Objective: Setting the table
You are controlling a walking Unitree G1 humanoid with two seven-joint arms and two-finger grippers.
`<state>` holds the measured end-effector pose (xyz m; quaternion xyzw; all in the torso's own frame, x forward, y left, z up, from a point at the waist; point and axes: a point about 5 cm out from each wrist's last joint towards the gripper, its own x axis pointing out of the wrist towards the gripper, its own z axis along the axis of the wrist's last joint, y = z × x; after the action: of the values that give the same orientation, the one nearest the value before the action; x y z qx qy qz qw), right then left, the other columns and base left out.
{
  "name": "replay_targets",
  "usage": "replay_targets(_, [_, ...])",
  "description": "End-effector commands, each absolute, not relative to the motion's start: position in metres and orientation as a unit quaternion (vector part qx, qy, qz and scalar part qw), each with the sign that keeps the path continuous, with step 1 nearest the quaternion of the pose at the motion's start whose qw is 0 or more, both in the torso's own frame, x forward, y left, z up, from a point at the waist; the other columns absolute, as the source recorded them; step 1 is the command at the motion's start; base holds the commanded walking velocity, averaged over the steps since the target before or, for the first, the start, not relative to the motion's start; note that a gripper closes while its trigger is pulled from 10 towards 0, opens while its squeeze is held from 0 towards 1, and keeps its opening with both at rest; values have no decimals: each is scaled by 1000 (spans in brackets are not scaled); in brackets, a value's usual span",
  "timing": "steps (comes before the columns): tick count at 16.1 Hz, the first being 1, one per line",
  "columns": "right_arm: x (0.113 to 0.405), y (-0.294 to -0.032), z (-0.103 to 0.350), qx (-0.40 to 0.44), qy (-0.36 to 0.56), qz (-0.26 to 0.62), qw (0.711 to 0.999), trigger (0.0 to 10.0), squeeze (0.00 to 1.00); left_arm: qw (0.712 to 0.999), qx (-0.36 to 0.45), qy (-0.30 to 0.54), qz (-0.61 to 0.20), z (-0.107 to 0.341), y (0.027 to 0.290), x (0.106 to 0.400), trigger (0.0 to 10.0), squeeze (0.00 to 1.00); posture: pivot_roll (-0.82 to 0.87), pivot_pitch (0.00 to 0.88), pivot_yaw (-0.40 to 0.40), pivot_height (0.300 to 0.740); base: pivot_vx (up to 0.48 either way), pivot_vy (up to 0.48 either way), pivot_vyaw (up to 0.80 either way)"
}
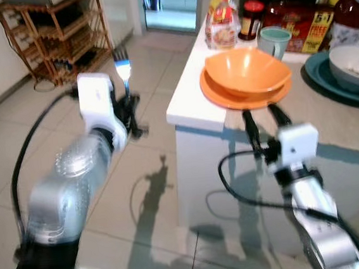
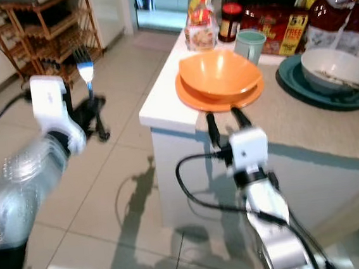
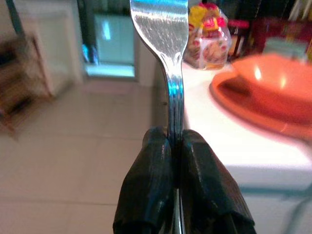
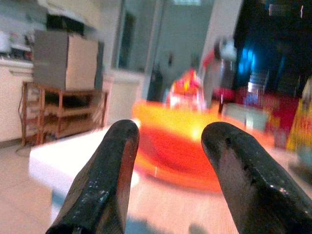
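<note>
Right gripper (image 1: 262, 121), fingers spread, sits just before the orange bowl (image 1: 248, 70); my left gripper (image 1: 128, 107) pinches 1 fork (image 1: 122, 68) upright, left of the table (image 1: 183, 105).

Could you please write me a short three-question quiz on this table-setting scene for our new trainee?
1. True or false: the left pincer holds the fork upright, tines up.
2. Multiple choice: the orange bowl sits on A) the floor, B) an orange plate, C) the wooden shelf.
3. Fill in: the right pincer, fingers apart, points at the ____ bowl at the corner of the white counter.

Key
1. True; it is out over the tiled floor, left of the counter.
2. B
3. orange
</note>
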<state>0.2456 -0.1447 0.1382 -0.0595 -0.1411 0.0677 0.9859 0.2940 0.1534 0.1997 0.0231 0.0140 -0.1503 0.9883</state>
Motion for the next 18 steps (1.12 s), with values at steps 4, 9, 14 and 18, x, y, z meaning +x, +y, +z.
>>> replay_targets(4, [219,-169,116,-85,-69,4,994,10000,0,983,69,15,-167,164,155,267,10000,0,71,33,-44,740,0,-338,0])
replay_targets(9, [204,-180,121,-70,-78,-21,994,10000,0,983,78,14,-163,151,152,258,10000,0,60,37,-51,740,0,-480,0])
replay_targets(14, [207,-166,130,-61,-96,-2,994,10000,0,984,59,-5,-170,157,146,262,10000,0,56,32,-31,740,0,-480,0])
replay_targets(18, [206,-170,126,-56,-89,-17,994,10000,0,985,54,-13,-166,162,143,263,10000,0,65,29,-41,740,0,-480,0])
